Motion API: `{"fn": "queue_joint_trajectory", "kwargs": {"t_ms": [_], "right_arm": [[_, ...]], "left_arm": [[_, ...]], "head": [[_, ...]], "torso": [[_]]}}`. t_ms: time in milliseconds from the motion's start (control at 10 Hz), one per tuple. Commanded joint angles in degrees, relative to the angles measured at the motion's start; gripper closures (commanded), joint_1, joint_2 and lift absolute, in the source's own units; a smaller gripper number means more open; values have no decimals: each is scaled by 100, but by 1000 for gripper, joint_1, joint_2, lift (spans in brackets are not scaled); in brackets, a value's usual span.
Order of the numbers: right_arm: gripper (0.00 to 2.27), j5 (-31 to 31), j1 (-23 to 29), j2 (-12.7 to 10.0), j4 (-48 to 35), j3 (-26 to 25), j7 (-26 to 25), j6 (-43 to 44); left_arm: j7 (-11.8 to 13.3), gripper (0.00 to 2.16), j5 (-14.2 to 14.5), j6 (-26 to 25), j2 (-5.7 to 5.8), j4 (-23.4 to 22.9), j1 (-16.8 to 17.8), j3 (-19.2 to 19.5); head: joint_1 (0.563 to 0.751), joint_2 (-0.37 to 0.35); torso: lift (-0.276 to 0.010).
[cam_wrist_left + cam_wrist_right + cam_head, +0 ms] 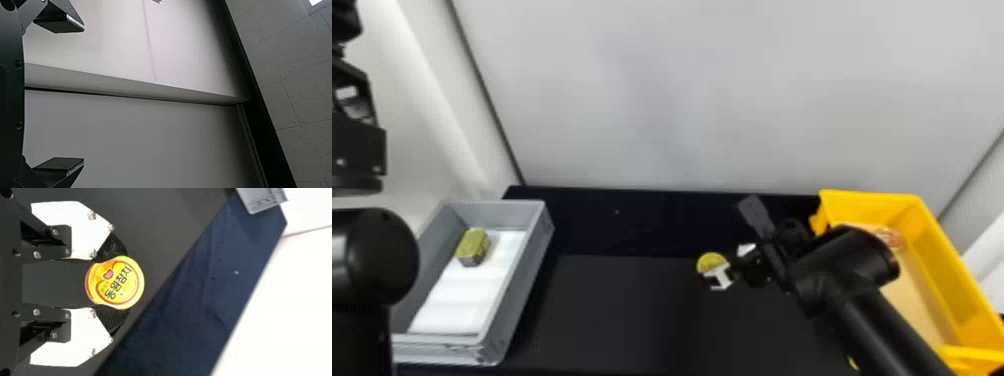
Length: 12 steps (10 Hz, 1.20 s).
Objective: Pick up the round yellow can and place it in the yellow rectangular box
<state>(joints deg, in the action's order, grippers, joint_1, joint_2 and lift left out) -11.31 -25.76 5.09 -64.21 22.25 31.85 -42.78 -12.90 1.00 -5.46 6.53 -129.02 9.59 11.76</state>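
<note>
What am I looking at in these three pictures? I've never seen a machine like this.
A two-armed robot at a dark table. The head view looks down from its head; each wrist view comes from a camera on one arm, turned sideways. The right gripper holds the round yellow can between its fingers. The left gripper is open and empty. On the table stand a grey box at left, with a greenish block inside, and a yellow box at right.

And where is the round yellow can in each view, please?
Head view: the can is right of and below centre.
Left wrist view: not in it.
Right wrist view: left of centre, between the right arm's fingers.
Landmark in head and right wrist views: grey box, left and upper right respectively.
</note>
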Motion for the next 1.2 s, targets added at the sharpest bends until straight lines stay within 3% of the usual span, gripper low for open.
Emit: {"fn": "queue_joint_trajectory", "kwargs": {"t_ms": [0,400,1100], "right_arm": [[780,-171,150,133,-1322,-185,33,-611],[780,-610,159,115,-2834,-607,24,-1191],[779,-1375,-158,282,-4328,-1468,-187,-1428]], "left_arm": [[6,88,-21,-96,15,-53,-10,11],[-3,88,-21,-131,42,-80,-45,37],[6,88,-21,-246,112,-176,-72,107]], "head": [[694,54],[694,54],[694,54]], "torso": [[-3],[-3],[-3]]}}
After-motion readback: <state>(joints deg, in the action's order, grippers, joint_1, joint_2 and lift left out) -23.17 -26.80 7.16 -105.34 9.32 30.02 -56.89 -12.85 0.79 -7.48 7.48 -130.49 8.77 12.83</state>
